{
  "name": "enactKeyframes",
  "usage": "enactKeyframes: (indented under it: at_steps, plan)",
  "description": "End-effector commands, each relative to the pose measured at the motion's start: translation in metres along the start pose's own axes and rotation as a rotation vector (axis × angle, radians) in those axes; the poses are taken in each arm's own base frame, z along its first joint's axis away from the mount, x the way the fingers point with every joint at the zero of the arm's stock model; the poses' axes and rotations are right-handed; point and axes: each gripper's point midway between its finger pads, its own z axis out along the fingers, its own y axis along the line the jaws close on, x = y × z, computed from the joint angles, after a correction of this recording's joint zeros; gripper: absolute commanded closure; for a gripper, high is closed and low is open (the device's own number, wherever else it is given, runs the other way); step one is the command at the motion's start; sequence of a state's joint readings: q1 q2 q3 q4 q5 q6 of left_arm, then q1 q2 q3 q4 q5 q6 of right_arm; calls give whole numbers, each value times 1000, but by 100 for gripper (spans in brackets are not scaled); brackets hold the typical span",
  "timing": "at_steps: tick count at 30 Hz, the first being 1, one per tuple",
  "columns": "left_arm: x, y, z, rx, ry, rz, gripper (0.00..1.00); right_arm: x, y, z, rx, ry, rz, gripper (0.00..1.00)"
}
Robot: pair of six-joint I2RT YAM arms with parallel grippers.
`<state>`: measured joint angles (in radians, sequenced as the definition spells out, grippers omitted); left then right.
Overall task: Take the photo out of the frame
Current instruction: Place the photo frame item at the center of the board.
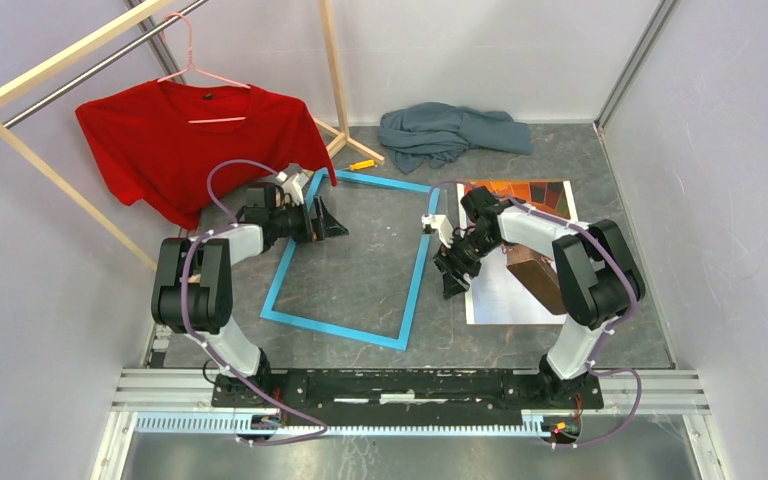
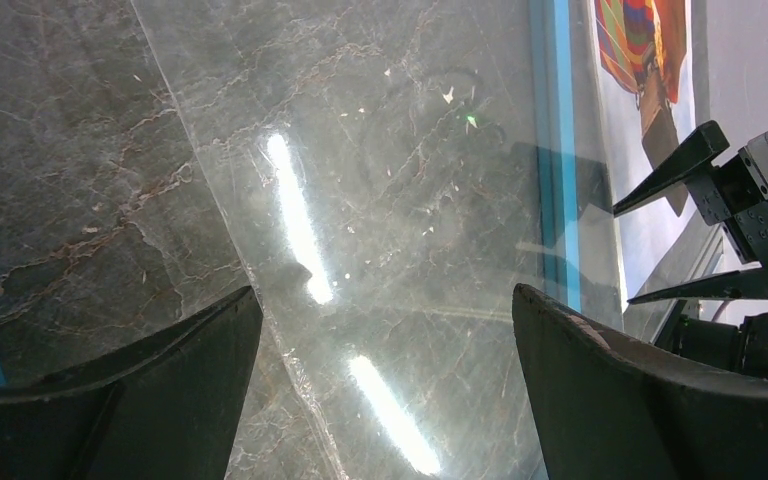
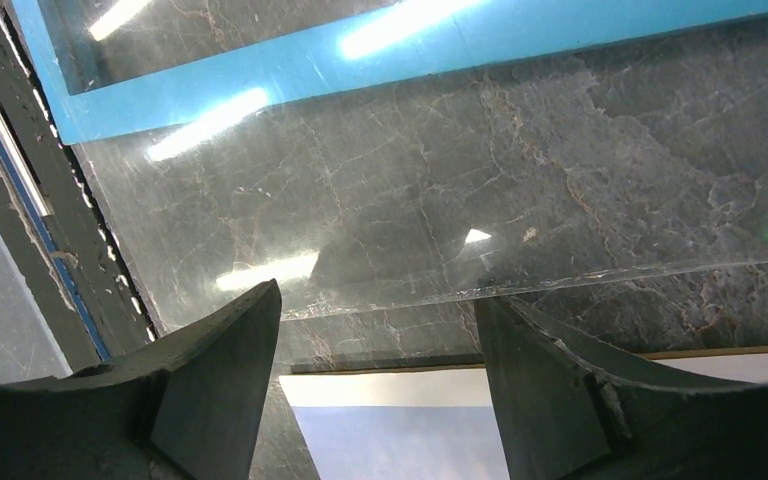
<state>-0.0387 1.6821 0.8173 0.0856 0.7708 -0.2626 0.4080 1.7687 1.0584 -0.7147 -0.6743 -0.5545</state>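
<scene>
**While both jaws gape empty, photo point(image 1: 505, 295) lies outside frame point(image 1: 330, 331)**

Frame flat mid-bench point(image 1: 620, 200); photo flat just right of it, partly under right arm. Left jaws wide open near frame's far-left corner, holding nothing. Right jaws open, empty, between frame's right side and photo.

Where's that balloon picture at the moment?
In the overhead view, the photo lies right of the frame, outside it, beside its right edge and partly under the right arm.

The frame point(image 1: 330, 330) has a smooth, glossy blue face. A clear, reflective pane point(image 2: 380, 250) lies on the matt, stone-patterned table point(image 1: 620, 180).
</scene>
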Motion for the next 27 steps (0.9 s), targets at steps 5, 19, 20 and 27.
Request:
enactKeyframes:
  at_steps: [5, 19, 20, 27]
  plan:
    - [-10, -17, -7, 67, -29, 8, 0, -12, -9, 5, 26, -9, -38, 22]
    - [-21, -16, -17, 62, -73, 13, 0, -41, -7, 9, 13, -32, -77, 21]
    - [-21, -16, -17, 60, -73, 12, 0, -42, -5, 10, 10, -29, -81, 22]
    - [-30, -3, -26, 18, -111, -2, 0, -47, -3, 13, 9, -32, -98, 21]
